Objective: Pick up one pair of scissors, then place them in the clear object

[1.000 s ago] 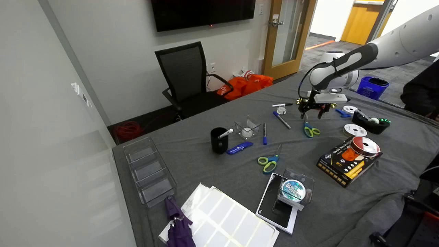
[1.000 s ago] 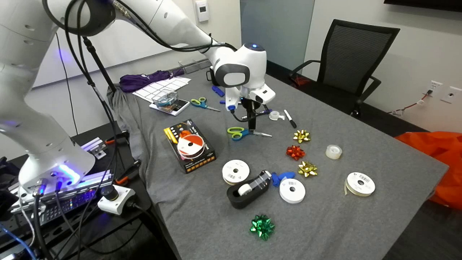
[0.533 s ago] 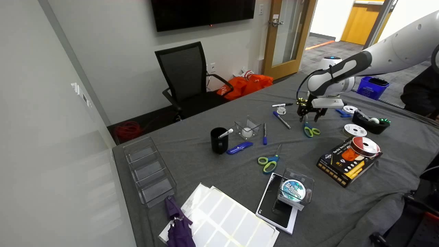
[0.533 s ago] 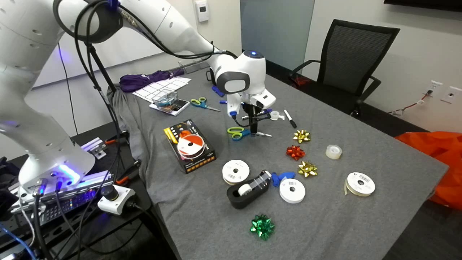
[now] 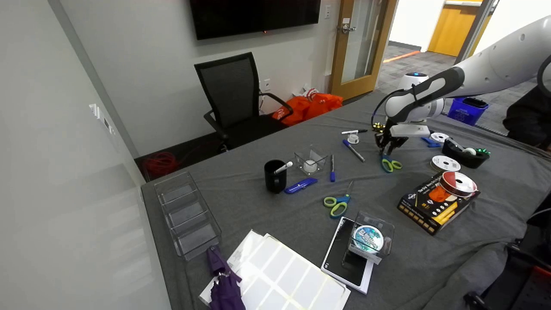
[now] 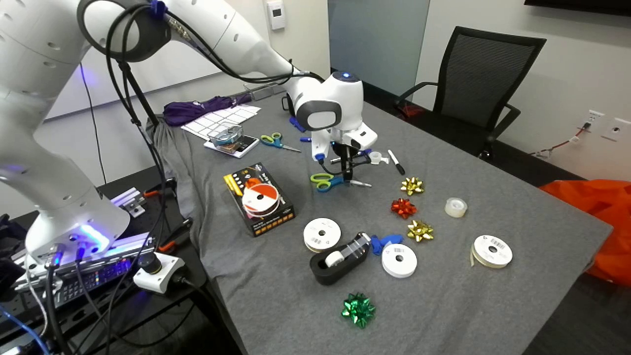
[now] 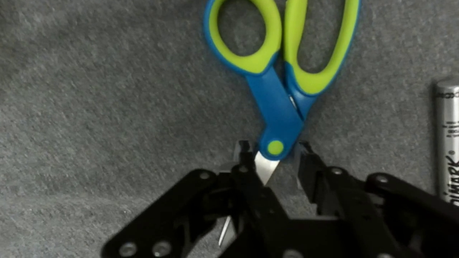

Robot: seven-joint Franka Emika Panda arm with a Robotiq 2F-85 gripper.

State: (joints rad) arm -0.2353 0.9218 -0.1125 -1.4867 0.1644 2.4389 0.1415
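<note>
We are seeing the scissors lying on the cloth beneath the gripper. Its fingers are standing apart, one on each side of the pivot, cloth showing in the gap between them. In an exterior view the long axis is running left to right, handles to the left, blades pointing right and slightly near. In an exterior view we are finding the clear box at the left, well apart from them. Between the two we are seeing two markers, a small tray holding tape, a knife and a mug. A second pair is lying nearer, its blades pointing far and slightly right. To the right, nearer than the gripper, a carton is bearing a spool.
</note>
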